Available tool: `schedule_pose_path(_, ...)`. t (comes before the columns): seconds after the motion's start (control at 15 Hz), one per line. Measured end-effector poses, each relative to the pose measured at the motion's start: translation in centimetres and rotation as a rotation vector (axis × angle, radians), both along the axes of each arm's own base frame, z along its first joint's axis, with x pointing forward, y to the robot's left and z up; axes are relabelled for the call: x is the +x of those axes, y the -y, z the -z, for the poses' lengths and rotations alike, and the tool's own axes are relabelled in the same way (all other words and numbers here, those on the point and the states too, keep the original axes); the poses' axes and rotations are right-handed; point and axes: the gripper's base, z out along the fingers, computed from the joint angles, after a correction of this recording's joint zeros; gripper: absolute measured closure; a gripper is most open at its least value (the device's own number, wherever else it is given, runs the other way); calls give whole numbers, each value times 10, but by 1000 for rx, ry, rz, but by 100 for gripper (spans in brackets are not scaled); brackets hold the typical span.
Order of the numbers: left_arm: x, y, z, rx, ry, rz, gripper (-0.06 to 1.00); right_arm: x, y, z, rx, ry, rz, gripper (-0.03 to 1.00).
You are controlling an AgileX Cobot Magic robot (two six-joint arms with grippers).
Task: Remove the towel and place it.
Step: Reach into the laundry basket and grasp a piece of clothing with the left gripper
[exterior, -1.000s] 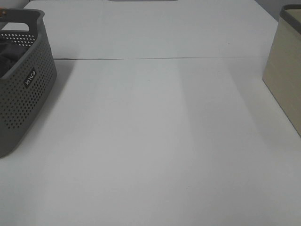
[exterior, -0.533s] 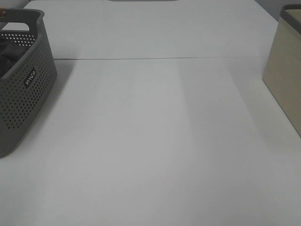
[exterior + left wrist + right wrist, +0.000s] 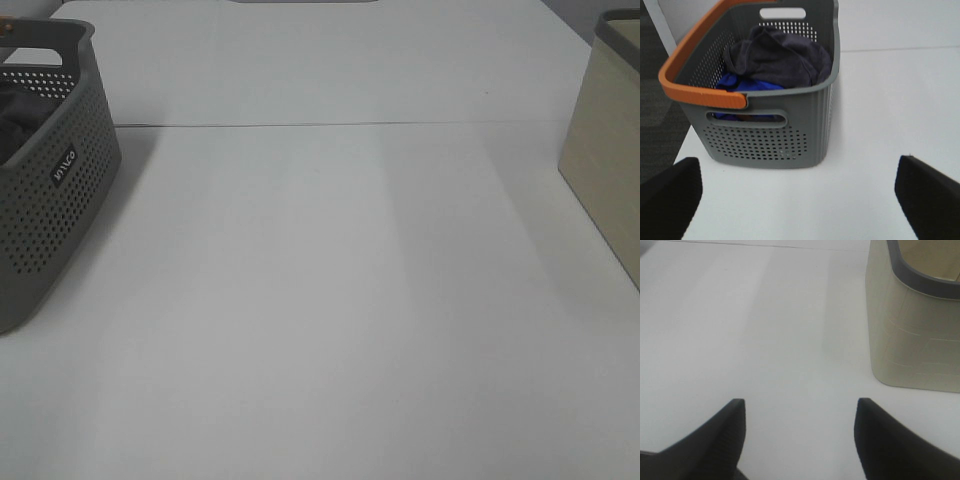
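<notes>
The dark charcoal-grey towel [image 3: 777, 57] lies crumpled inside a grey perforated basket [image 3: 770, 135] with an orange handle, on top of a bright blue cloth [image 3: 740, 86]. In the exterior high view the basket [image 3: 50, 190] stands at the table's left edge and only a dark sliver of its contents shows. My left gripper [image 3: 800, 195] is open, its fingers wide apart, above the table just in front of the basket. My right gripper [image 3: 800, 427] is open over bare table, beside a beige bin [image 3: 912, 325]. Neither gripper shows in the exterior high view.
The beige fabric bin [image 3: 608, 150] with a dark rim stands at the table's right edge. The white table [image 3: 330, 300] has a seam across its far part. Dark floor [image 3: 655, 100] lies beyond the table's left edge.
</notes>
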Motion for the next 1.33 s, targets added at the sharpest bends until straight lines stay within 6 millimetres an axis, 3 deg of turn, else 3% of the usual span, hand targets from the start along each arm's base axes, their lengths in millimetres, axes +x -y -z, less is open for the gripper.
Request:
schedule_pose_path(0.13, -1, 0, 2, -3, -26, 2, -5, 0, 0, 0, 0, 0, 0, 35)
schedule_pose_path(0.4, 7, 0, 25, -19, -121, 7, -5, 0, 0, 0, 0, 0, 0, 35)
schedule_pose_path(1.07, 9, 0, 26, -21, -113, 11, -5, 0, 0, 0, 0, 0, 0, 35)
schedule_pose_path(1.2, 10, 0, 17, 37, -120, 38, -5, 0, 0, 0, 0, 0, 0, 35)
schedule_pose_path(1.33, 26, -2, -18, 150, -209, 101, -5, 0, 0, 0, 0, 0, 0, 35)
